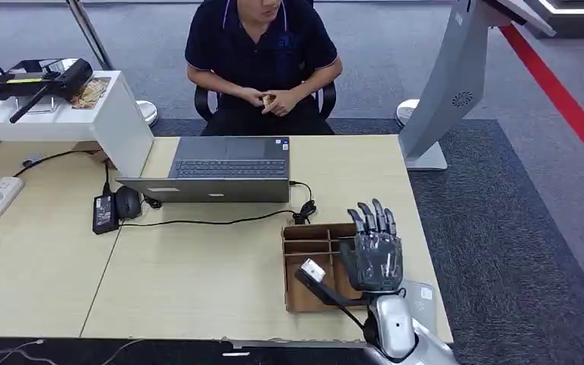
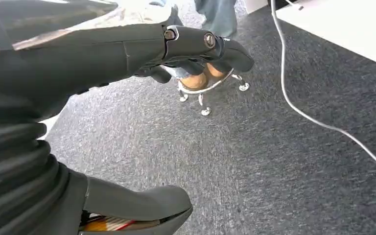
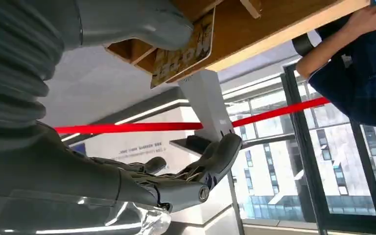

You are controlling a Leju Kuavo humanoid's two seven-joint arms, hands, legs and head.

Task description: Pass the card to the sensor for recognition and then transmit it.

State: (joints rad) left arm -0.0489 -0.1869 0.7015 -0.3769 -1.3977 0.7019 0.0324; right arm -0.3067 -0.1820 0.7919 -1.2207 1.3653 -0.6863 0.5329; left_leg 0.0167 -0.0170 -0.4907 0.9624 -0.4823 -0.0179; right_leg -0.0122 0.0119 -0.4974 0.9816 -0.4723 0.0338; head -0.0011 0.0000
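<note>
A yellowish printed card (image 3: 183, 51) stands in a slot of the brown cardboard box (image 1: 308, 262) near the table's front right. My right hand (image 1: 376, 251) hovers over the box's right side, fingers stretched forward. In the right wrist view its thumb (image 3: 127, 19) lies against the card's edge, while its fingers (image 3: 210, 161) stay spread well away from it, so nothing is pinched. A flat grey device (image 1: 420, 295) lies on the table beside my right wrist. My left hand (image 2: 127, 54) hangs over grey carpet, fingers extended and holding nothing.
A person (image 1: 262, 53) sits behind the table, holding a small yellowish thing (image 1: 268, 99). An open laptop (image 1: 224, 171), a black power brick (image 1: 104, 213) and cables lie mid-table. A grey kiosk stand (image 1: 456, 84) rises at the far right. A white counter (image 1: 53, 114) is at the left.
</note>
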